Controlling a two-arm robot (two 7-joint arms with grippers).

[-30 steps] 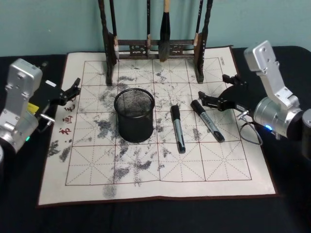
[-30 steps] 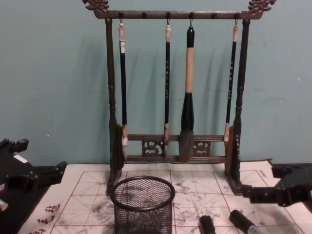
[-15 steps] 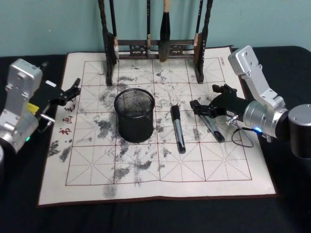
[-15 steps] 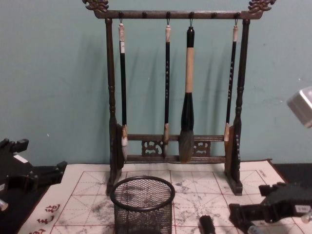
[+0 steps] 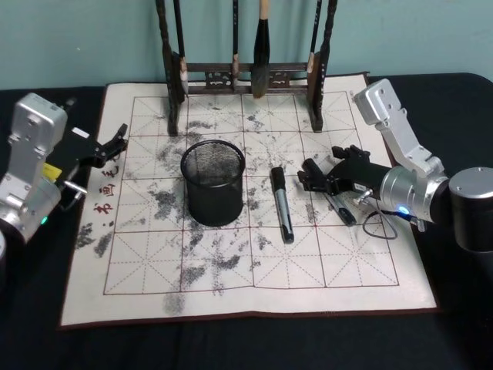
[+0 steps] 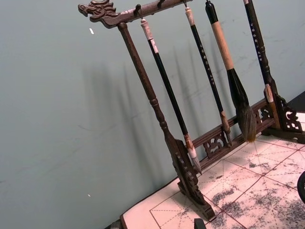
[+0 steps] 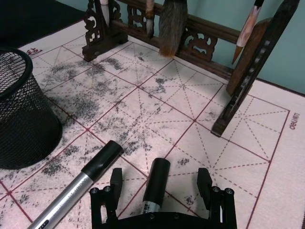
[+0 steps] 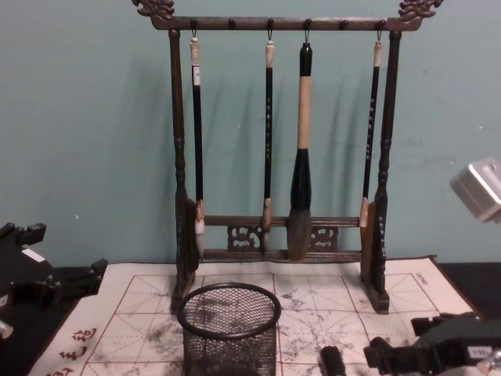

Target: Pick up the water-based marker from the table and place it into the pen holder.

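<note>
Two black-capped markers lie on the white grid mat [image 5: 231, 262] of the table. One marker [image 5: 282, 204] rests just right of the black mesh pen holder [image 5: 213, 181]. The other marker [image 5: 341, 210] lies farther right, with its cap [image 7: 156, 179] between the fingers of my right gripper [image 5: 312, 176]. That gripper [image 7: 160, 175] is open and low over the mat, straddling the cap without closing on it. In the chest view it [image 8: 391, 356] sits right of the pen holder [image 8: 228, 329]. My left gripper [image 5: 115, 142] stays parked, open, at the mat's left edge.
A tall brown wooden brush rack [image 5: 246, 73] with several hanging brushes stands at the back of the mat, behind the pen holder. The mat's front strip [image 5: 254, 285] holds no objects. Dark tabletop [image 5: 246, 347] surrounds the mat.
My right gripper has moved left and down over the right-hand marker and now straddles its cap. The left arm, both markers and the pen holder have not moved.
</note>
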